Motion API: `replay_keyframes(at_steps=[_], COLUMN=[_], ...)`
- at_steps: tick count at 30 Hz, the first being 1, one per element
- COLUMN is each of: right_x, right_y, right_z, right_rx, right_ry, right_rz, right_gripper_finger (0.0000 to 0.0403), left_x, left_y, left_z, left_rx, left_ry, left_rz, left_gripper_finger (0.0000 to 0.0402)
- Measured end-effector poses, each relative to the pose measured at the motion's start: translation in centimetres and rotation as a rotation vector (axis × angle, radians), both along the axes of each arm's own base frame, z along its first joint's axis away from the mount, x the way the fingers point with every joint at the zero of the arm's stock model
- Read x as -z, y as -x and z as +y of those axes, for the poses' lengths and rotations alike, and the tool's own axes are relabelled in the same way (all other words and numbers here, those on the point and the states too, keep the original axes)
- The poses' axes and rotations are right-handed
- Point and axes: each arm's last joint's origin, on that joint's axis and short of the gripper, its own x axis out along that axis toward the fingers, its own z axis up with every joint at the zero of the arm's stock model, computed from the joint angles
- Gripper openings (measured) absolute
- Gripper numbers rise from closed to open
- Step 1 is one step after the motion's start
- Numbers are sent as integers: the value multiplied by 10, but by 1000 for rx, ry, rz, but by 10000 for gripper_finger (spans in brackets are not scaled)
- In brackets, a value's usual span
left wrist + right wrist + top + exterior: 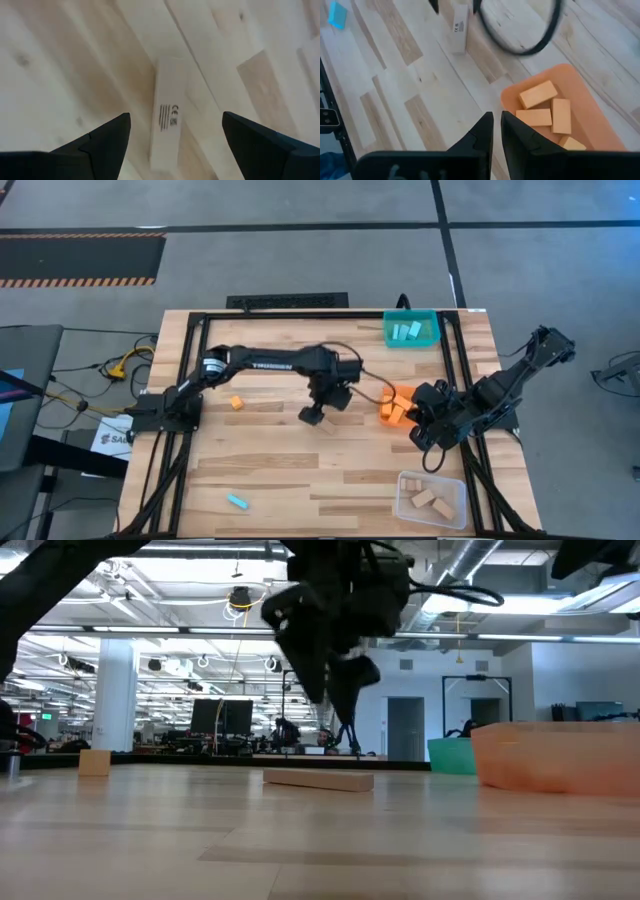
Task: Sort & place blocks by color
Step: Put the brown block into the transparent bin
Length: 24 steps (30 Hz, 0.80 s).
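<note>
Left pincer (pixel 172 132) released, poised over tan block (pixel 167 112) — right pincer (pixel 496 131) clenched, empty, beside orange bin (pixel 580 85).

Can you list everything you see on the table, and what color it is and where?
tan block: one, wood with black print, flat on the table middle, right under the left gripper
orange block: one, loose on the table, left of the middle
cyan block: one, loose near the front left
orange bin: one, right of the middle, holding several orange blocks
teal bin: one, back right, holding light blue blocks
clear bin: one, front right corner, holding tan blocks
table: one, light wood planks
left gripper: one, dark, open above the tan block
right gripper: one, dark, shut, beside the orange bin
</note>
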Motion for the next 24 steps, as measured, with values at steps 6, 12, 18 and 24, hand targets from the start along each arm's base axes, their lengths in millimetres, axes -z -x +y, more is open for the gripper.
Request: replay_keyframes(at_steps=[6,12,18,24], right_x=[0,1,1,1], right_y=[1,2,2,2], right_z=[2,2,2,2], right_rx=[-13,-20,-20,-20], right_ry=[-1,-9,-9,-9], right_rz=[0,16,17,19], right_gripper_finger=[61,61,61,61], left_x=[41,62,69,69], left_y=[-1,-1,3,2], left_z=[-24,-33,-33,-32], left_rx=[48,2,-20,-32], left_ry=[-122,-166,-162,-202], left_rz=[-31,-67,-55,-66], left_gripper_finger=[302,302,294,184])
